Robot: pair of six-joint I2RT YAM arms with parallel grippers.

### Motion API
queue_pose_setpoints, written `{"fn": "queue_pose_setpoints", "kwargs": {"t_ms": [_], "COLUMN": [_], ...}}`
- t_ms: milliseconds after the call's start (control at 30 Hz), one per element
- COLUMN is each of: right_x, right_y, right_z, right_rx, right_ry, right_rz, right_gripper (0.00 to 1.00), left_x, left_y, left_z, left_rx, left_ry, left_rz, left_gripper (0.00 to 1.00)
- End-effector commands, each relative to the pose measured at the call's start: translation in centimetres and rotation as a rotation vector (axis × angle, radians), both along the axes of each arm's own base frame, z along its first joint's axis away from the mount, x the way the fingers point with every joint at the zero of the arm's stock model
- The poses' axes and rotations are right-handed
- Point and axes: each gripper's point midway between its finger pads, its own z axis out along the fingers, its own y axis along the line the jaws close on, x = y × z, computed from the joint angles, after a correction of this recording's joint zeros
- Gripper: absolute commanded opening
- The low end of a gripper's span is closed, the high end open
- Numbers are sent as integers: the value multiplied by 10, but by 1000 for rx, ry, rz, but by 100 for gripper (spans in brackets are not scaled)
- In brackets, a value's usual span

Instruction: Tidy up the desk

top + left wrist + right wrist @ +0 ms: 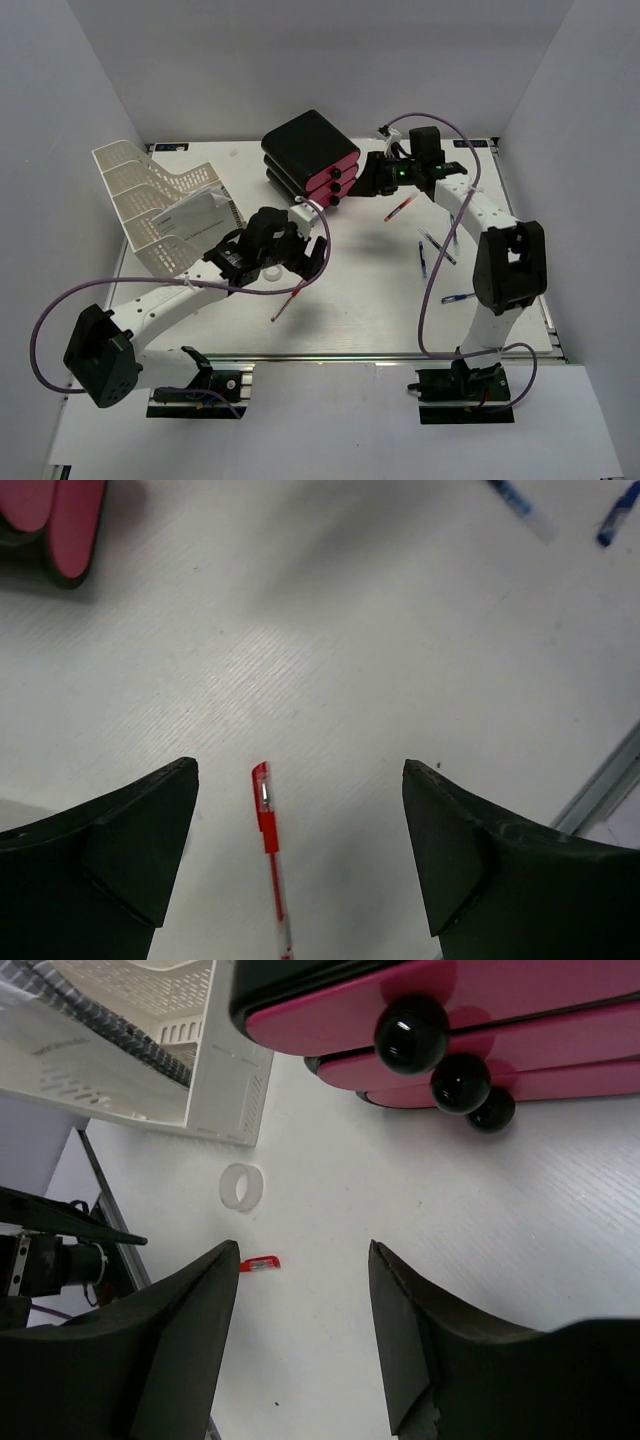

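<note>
The desk [360, 310] is a white tabletop with a metal rail along its front edge. A red pen [289, 301] lies on it near the middle. My left gripper [292, 252] hovers well above and behind this pen, open and empty. In the left wrist view the pen [268, 850] lies between the open fingers, nearer the left one [150, 830]. My right gripper [368, 180] is open and empty, facing the black-and-pink drawer unit [310, 155]. The right wrist view shows the drawers' black knobs [412, 1032] just ahead of the gripper [305, 1250].
A white mesh paper tray [150, 200] holding papers stands at the left. A clear tape roll [272, 274] lies by the left gripper. A second red pen [400, 208] and several blue pens [423, 258] lie at the right. Grey walls enclose the desk.
</note>
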Motion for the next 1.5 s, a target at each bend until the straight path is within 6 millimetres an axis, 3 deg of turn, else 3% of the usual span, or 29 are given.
{"fn": "queue_pose_setpoints", "kwargs": {"t_ms": [0,167,267,333,733,1167,1367,1433,1467], "right_x": [21,48,59,67,90,96,93,90,86], "right_y": [13,17,23,26,41,52,47,44,43], "right_z": [24,14,7,-1,2,-13,-20,-14,-22], "right_rx": [68,61,70,72,93,81,69,83,79], "right_ry": [-40,-51,-15,4,-21,-4,-3,-31,-28], "right_rz": [-51,-91,-115,-128,-164,-171,-185,-188,-188], "right_gripper": [59,61,63,64,68,55,39,34,33], "left_x": [16,20,26,26,24,24,23,23,21], "left_y": [17,37,43,44,41,38,37,36,35], "left_z": [23,6,11,11,6,1,-1,-2,-1], "left_rx": [-1,66,85,84,87,89,90,90,82], "left_ry": [-115,-102,-124,-127,-118,-106,-101,-98,-96], "left_rz": [99,177,213,216,197,181,175,171,160], "left_gripper": [93,94,94,94,94,94,94,94,94]}}
